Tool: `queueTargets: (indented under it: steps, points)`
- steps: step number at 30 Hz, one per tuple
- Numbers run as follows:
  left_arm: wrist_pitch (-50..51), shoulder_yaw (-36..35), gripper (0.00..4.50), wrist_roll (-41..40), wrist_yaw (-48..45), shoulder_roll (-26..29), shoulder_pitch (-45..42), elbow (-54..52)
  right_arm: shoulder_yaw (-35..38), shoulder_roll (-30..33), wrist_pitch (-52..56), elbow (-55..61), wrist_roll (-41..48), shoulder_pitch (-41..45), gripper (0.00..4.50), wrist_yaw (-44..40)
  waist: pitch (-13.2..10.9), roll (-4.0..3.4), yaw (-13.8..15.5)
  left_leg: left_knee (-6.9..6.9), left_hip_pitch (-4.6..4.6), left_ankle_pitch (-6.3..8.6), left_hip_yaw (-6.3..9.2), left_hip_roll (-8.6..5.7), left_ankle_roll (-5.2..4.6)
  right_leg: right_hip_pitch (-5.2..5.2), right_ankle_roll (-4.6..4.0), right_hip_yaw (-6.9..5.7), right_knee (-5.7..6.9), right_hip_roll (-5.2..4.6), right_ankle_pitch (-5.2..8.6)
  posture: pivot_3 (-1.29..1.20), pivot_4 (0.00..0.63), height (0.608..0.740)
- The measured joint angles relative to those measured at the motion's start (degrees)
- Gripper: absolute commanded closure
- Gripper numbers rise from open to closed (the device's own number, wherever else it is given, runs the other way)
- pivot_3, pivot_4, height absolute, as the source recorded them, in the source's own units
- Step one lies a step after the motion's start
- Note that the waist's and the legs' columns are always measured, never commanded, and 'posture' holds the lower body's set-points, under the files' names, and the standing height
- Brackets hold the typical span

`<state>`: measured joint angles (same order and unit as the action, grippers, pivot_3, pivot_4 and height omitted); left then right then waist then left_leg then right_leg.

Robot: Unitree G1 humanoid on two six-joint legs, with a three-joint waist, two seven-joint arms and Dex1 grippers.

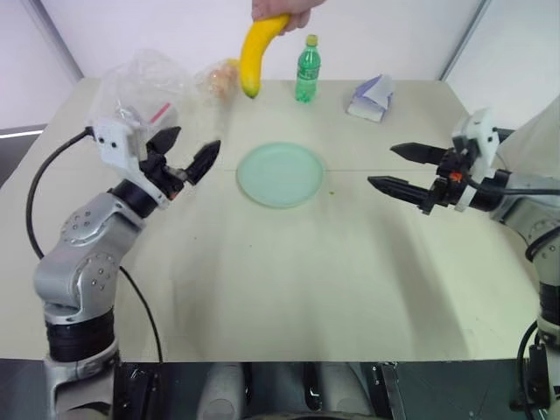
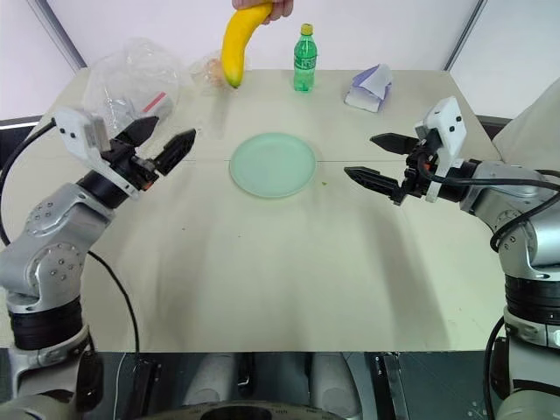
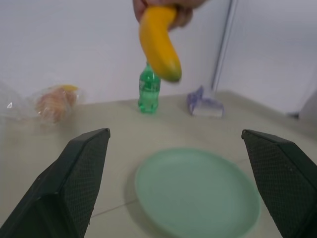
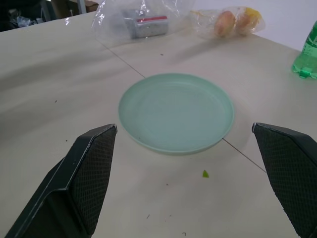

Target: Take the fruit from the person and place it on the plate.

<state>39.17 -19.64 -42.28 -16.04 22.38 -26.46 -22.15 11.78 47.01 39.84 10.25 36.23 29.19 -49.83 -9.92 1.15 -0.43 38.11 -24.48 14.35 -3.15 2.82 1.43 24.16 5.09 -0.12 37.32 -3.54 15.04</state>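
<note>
From the head we see a hand (image 1: 282, 10) holding the banana (image 1: 256, 51) above the far table (image 1: 289, 280) edge, beyond the empty plate (image 1: 281, 174). Our left tool (image 1: 185, 150) and right tool (image 1: 404, 169) flank the plate, jaws apart. The left wrist shows the banana hanging over a bottle (image 3: 148, 89). The right wrist shows the plate between wide fingers (image 4: 84, 183).

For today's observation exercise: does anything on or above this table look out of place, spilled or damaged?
Nothing is spilled or damaged. One tiny green scrap lies on the table beside the plate. The banana hangs from a person's hand above the far edge.
</note>
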Motion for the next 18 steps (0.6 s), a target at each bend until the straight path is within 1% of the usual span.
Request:
queueTargets:
  steps: [1,3,5,8,13,18]
  points:
    - [0.7,-1.8,0.04,-2.5,3.0,-2.6,-3.1,1.7,0.0,-2.1,0.3,0.0,0.3,2.1,0.00,1.4,0.0,0.02,0.0,0.06,-0.01,0.00,0.04,0.00,0.00,0.00,0.00,-0.01,0.05,0.01,0.00,0.00,0.150,0.731]
    - [2.0,-3.0,0.04,-6.9,7.4,-5.2,-8.2,3.5,-0.1,-4.0,1.1,1.1,1.5,6.0,0.00,3.4,0.0,0.02,-0.1,0.06,0.00,0.00,0.09,0.00,0.00,0.00,0.00,-0.01,0.08,0.01,0.00,0.00,0.150,0.731]
    - [2.7,-3.6,0.04,-8.6,8.9,-5.7,-10.2,4.7,-0.1,-4.2,1.3,2.0,2.3,7.9,0.00,4.1,0.0,0.02,-0.2,0.05,0.01,0.00,0.10,0.00,0.00,0.00,0.00,-0.01,0.06,0.02,0.01,0.00,0.150,0.731]
    - [2.9,-4.2,0.04,-10.4,11.6,-7.1,-14.3,10.1,-0.3,-5.2,1.8,2.3,2.8,9.1,0.00,5.0,0.0,0.02,0.0,0.05,-0.02,0.00,0.04,-0.02,0.00,0.00,0.01,-0.02,0.02,0.01,0.00,0.00,0.150,0.731]
    - [1.7,-3.9,0.04,-10.4,12.7,-8.9,-21.6,20.7,-1.6,-6.0,2.0,2.4,2.8,9.1,0.00,5.5,0.0,0.02,0.5,0.06,-0.02,0.00,0.01,-0.06,0.00,-0.02,0.01,-0.03,0.00,0.00,0.00,0.00,0.150,0.731]
    - [-0.3,-1.4,0.04,-7.0,9.5,-9.1,-27.4,30.9,-2.0,-6.3,2.0,3.1,2.8,8.9,0.00,6.0,0.0,0.02,0.9,0.04,-0.02,0.00,-0.01,-0.06,0.00,-0.02,0.01,-0.03,-0.03,0.02,0.00,0.00,0.150,0.731]
